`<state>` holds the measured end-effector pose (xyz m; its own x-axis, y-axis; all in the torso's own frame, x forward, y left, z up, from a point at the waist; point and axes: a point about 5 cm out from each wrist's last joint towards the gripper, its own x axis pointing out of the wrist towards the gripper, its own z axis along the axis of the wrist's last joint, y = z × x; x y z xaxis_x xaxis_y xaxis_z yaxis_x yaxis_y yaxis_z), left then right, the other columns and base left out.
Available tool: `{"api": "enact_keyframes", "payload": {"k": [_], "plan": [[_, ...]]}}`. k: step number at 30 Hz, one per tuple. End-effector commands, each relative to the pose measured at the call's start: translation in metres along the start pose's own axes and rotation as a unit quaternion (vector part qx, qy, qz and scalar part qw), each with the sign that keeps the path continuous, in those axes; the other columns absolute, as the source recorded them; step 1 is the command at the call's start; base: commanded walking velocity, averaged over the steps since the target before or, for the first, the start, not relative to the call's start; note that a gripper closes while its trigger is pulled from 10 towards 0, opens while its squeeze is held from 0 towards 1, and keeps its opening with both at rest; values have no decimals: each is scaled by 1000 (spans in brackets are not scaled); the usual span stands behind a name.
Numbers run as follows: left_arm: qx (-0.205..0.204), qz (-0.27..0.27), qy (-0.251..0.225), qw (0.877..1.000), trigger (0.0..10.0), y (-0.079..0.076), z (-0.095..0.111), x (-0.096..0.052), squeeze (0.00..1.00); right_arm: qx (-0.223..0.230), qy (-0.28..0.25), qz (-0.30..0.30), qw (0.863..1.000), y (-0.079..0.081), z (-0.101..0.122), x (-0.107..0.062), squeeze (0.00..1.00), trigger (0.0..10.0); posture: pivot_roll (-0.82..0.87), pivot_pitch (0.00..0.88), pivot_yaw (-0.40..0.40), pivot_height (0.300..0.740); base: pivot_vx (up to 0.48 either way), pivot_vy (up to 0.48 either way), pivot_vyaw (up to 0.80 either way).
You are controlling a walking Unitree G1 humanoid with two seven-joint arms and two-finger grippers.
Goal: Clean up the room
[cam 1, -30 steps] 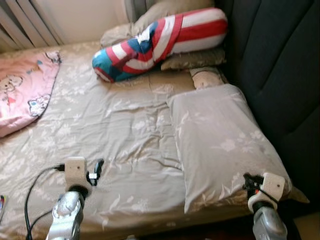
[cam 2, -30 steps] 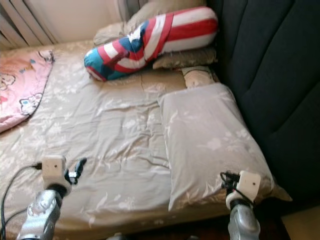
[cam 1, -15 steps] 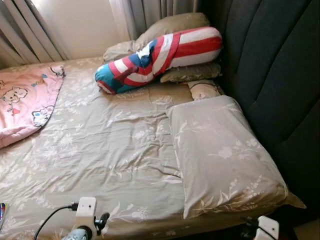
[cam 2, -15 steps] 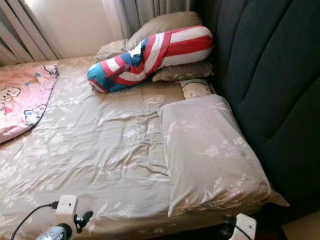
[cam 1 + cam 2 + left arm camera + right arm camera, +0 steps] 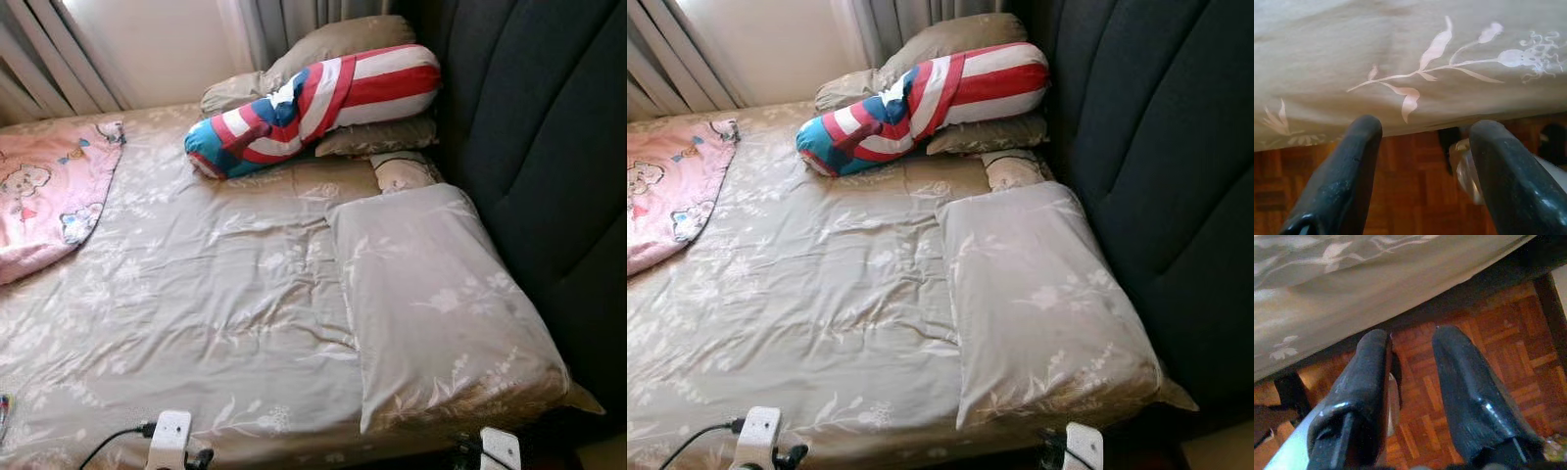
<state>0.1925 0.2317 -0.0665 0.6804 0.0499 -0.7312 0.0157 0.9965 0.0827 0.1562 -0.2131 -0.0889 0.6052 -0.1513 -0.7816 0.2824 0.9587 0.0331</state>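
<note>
Both arms had dropped to the near bed edge since the earlier frame, the left gripper and right gripper released, grasping nothing. The striped bolster lay askew at the far headboard; squaring it beside the flat pillow probably called for a grip at both ends.

The right gripper is seen with its two black fingers held slightly apart, empty, over a parquet floor, beside the floral bed sheet.

A bedroom in a home.
A bed is lying made with pillows, a padded headboard and curtains standing behind.
</note>
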Motion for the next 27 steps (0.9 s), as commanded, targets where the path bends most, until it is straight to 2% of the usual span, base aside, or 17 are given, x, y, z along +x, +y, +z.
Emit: {"api": "enact_keyframes", "payload": {"k": [1,5,13,17,27], "plan": [[-15,19,25,999,10000,9,-18,-7,0,-5,10,7,1000,5,-5,0,0,10000,-33,152,51,740,0,0,800],[-18,23,32,999,10000,11,-22,-8,0,-9,12,10,1000,8,-5,0,0,10000,-30,151,52,740,0,0,800],[-18,20,26,999,10000,7,-16,-5,0,-7,15,10,1000,12,-5,1,0,10000,-37,144,53,740,0,0,744],[-20,17,21,999,10000,5,-15,-4,0,5,20,13,1000,14,-6,1,0,10000,-38,142,50,740,0,0,0],[-25,10,27,999,10000,2,-19,-5,0,-2,27,9,1000,11,-9,0,0,10000,-46,130,49,740,0,0,0]]}}
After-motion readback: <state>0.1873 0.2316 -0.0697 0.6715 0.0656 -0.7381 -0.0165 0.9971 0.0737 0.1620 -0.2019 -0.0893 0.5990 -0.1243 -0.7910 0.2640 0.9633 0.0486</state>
